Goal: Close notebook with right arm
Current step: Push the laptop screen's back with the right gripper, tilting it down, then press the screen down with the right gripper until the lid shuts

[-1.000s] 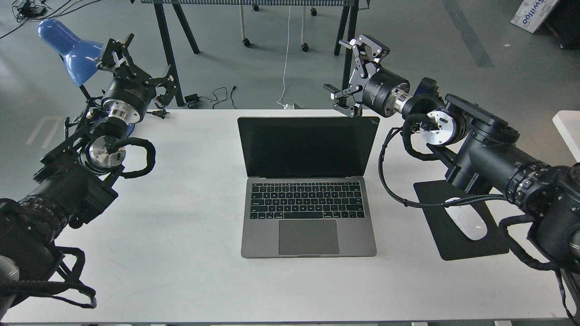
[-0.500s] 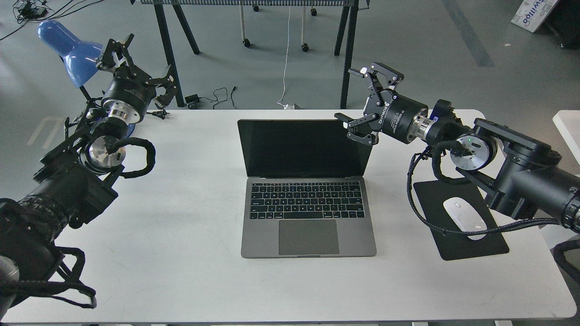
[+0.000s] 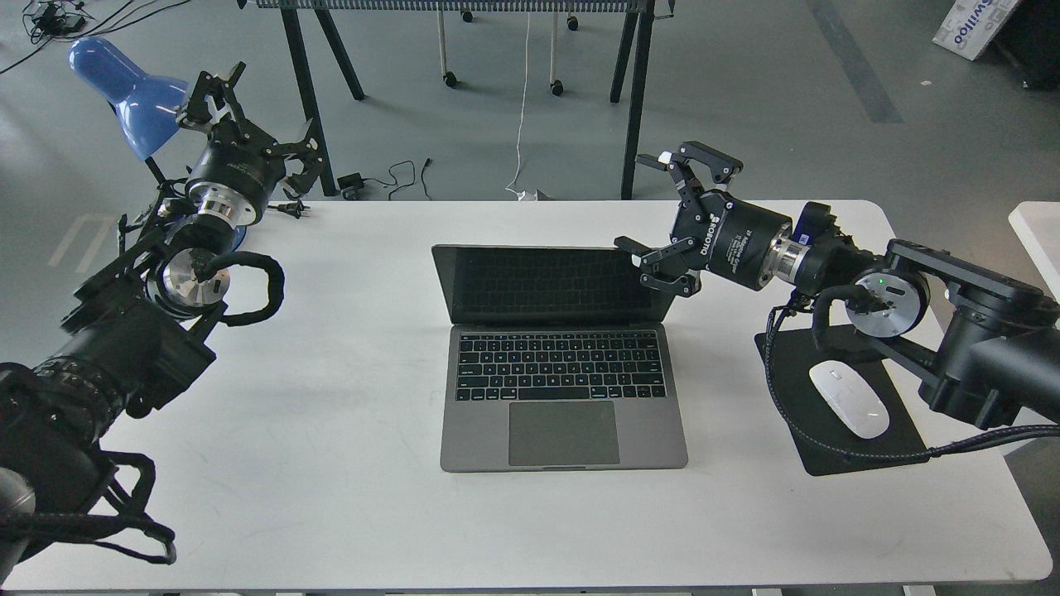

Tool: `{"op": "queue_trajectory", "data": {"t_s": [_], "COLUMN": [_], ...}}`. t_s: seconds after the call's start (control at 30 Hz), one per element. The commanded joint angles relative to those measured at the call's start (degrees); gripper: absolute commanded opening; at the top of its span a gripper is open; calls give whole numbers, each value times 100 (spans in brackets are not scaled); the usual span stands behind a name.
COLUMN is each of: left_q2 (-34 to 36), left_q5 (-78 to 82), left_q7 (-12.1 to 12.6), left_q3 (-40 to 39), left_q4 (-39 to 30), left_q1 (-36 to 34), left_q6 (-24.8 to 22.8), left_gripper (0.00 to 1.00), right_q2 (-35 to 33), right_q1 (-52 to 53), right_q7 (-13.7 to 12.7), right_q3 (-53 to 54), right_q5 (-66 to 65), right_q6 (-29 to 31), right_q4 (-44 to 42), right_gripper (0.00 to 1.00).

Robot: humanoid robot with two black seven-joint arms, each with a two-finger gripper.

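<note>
The notebook (image 3: 563,389) is a grey laptop in the middle of the white table, with its black screen (image 3: 546,285) standing behind the keyboard, partly lowered. My right arm (image 3: 911,298) comes in from the right. Its gripper (image 3: 662,211) is open, fingers spread, and one lower finger (image 3: 658,265) presses on the lid's top right corner. My left gripper (image 3: 248,116) is open and empty at the table's far left corner, far from the notebook.
A black mouse pad (image 3: 853,422) with a white mouse (image 3: 849,400) lies right of the notebook, under my right arm. A blue desk lamp (image 3: 128,91) stands at the far left. Black table legs (image 3: 633,99) and cables sit on the floor behind the table.
My right gripper has moved down and toward me from behind the lid's top right corner. The screen has tipped forward from upright to partly lowered. The left arm has not moved.
</note>
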Motion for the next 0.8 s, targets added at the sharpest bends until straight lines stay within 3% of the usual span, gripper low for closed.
{"op": "queue_trajectory", "data": {"t_s": [0.0, 0.77], "left_q2": [0, 0], "left_q5": [0, 0], "left_q7": [0, 0], "left_q3": [0, 0], "left_q4": [0, 0], "left_q1": [0, 0], "left_q6": [0, 0], "left_gripper": [100, 100], "right_q2": [-206, -444], "right_q1": [-151, -1100], "right_q7": [-5, 21], "right_q3": [-7, 10], "right_q5": [-71, -731], "right_q6": [-3, -3], "right_q4": [210, 799], "right_gripper": [100, 100]}}
